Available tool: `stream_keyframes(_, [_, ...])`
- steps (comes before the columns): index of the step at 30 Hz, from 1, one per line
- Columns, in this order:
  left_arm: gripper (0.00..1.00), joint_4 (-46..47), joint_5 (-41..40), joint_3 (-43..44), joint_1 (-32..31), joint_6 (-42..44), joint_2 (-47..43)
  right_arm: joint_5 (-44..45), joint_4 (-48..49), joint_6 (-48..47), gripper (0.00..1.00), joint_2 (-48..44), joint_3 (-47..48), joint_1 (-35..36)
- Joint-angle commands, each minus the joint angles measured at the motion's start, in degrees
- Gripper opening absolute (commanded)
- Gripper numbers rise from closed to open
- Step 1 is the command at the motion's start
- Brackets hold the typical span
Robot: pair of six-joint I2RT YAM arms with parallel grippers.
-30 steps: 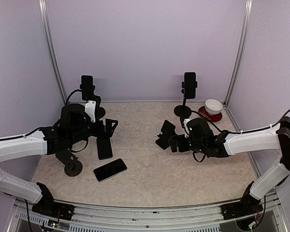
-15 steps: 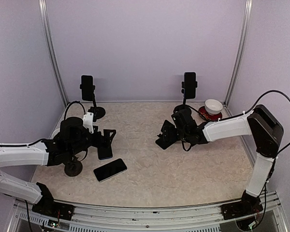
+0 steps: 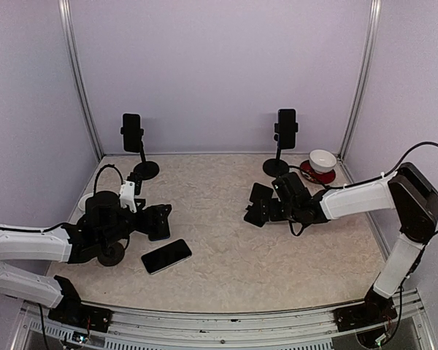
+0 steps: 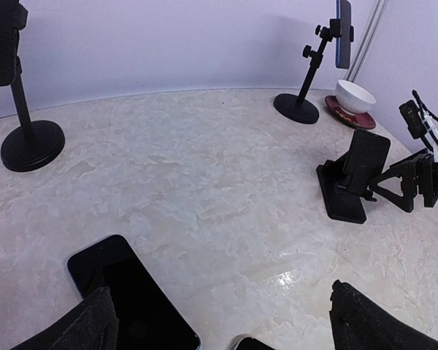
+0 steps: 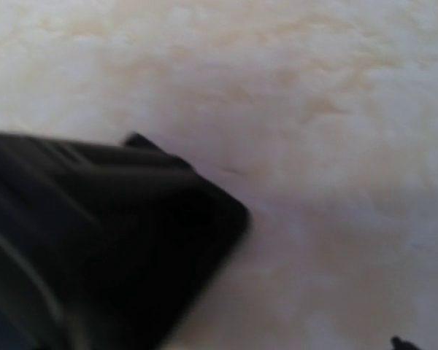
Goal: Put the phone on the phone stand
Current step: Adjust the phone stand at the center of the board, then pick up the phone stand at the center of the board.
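From above, a phone (image 3: 166,256) lies flat on the table (image 3: 226,248) near the front left, clear of both arms. The left gripper (image 3: 159,222) is raised just behind it with its jaws spread wide, over a second phone (image 3: 158,230) that its fingers partly hide. The small phone stand (image 3: 260,195) sits mid-table, and the right gripper (image 3: 270,211) is right beside it, jaws also wide apart and holding nothing. The left wrist camera shows the second phone (image 4: 128,292) flat beside one dark fingertip (image 4: 87,324), with the phone stand (image 4: 350,182) farther off. The right wrist view is blurred: a black shape (image 5: 95,240) over pale table.
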Motion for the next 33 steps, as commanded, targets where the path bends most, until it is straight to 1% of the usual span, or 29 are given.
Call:
stream_keyframes(1, [0.99, 3.9, 1.3, -0.4, -0.4, 0.2, -0.3, 3.3, -3.4, -1.5, 1.0, -3.4, -0.7, -1.9])
stream_keyframes(7, [0.99, 5.7, 2.7, -1.6, -0.4, 0.3, -0.8, 4.5, -4.9, -3.2, 1.0, -6.6, -1.5, -4.6])
stream_keyframes(10, [0.99, 6.4, 3.6, -1.9, -0.4, 0.6, -0.7, 2.5, -4.3, -3.8, 1.0, -7.7, -0.7, -4.6])
stream_keyframes(16, [0.99, 7.6, 4.0, -2.1, -0.4, 1.0, 0.5, -0.7, -3.3, -1.5, 1.0, -7.1, 3.3, -2.1])
stream_keyframes(20, [0.99, 8.3, 5.1, -1.8, -0.4, 1.0, 2.1, -0.6, -3.8, 0.2, 1.0, -6.1, 6.4, 0.1])
stream_keyframes(24, [0.99, 8.2, 5.2, -1.5, -0.4, 1.0, 2.8, -0.1, -6.0, 2.1, 1.0, -3.3, 10.3, 0.8])
stream_keyframes(28, [0.99, 8.2, 5.0, -1.6, -0.4, 1.1, 2.7, 3.7, -11.0, 5.3, 1.0, 1.2, 15.6, 1.1])
stream_keyframes(33, [0.99, 8.2, 4.6, -1.9, -0.4, 1.3, 2.1, 5.9, -15.1, 7.5, 1.0, 5.9, 20.3, 1.2])
